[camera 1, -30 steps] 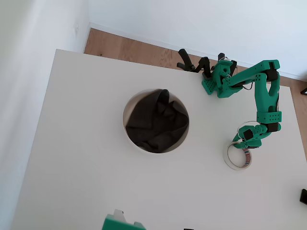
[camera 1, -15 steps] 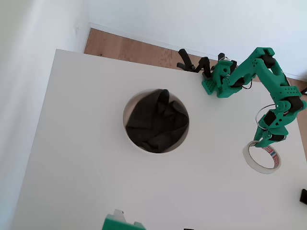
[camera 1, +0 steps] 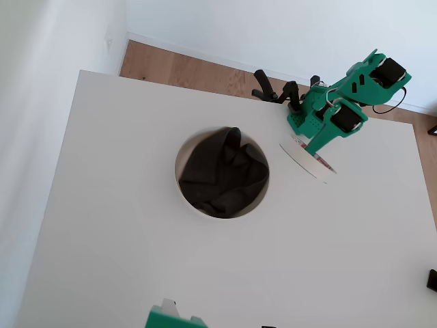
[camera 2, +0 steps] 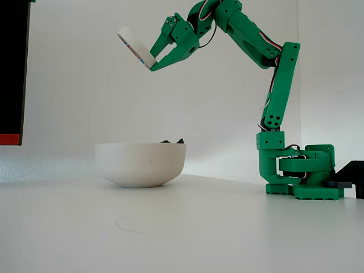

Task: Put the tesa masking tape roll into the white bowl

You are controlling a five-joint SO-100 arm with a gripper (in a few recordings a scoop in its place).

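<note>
- While the green arm [camera 2: 273, 85] reaches high over the bench [camera 2: 227, 227], its end effector [camera 2: 152, 60] is clamped on the tape roll [camera 2: 135, 48] — the two fingers pinch the ring's edge at its lower right, as the fixed view shows.
- The roll is held well above the bench, tilted, its cream-white outer band facing up and left; a strip of red-and-blue print shows along its core.
- In the overhead view the roll [camera 1: 305, 160] appears as a slanted white ellipse just below the end effector [camera 1: 315, 145], with a little red print at its upper edge.
- The bowl [camera 2: 140, 164] stands on the bench, below the end effector and slightly to its left in the fixed view, well apart from it in height.
- From overhead the bowl [camera 1: 183, 154] lies to the left of the end effector and the roll — the roll's near tip is close to the rim but not over the opening.
- Dark cloth [camera 1: 222, 174] fills the bowl's inside; a small peak of it shows above the rim in the fixed view.
- The arm's base [camera 2: 298, 173] sits on the bench, far below and to the right of the end effector in the fixed view.
</note>
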